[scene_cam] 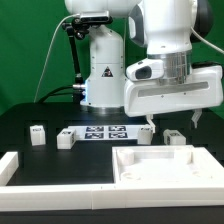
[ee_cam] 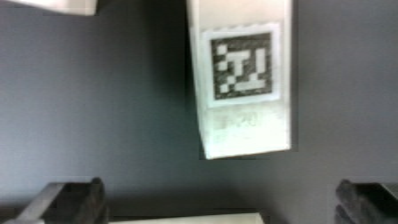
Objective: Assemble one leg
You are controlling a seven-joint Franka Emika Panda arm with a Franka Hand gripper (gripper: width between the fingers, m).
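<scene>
Several small white legs with tag marks lie on the black table. In the exterior view two lie at the left (scene_cam: 38, 133) (scene_cam: 67, 138) and two at the right (scene_cam: 145, 133) (scene_cam: 176, 136). My gripper (scene_cam: 171, 122) is open and empty and hovers just above the right pair. In the wrist view one leg (ee_cam: 240, 80) lies lengthwise ahead of the gripper (ee_cam: 217, 205), with its tag mark facing up. It is not between the dark fingers (ee_cam: 71, 200). The jaws stand wide apart.
The marker board (scene_cam: 105, 131) lies between the two pairs of legs. A large flat white panel with rimmed edges (scene_cam: 165, 170) lies in front of the gripper; its edge (ee_cam: 178, 217) shows in the wrist view. A long white rail (scene_cam: 40, 172) lies at the front left.
</scene>
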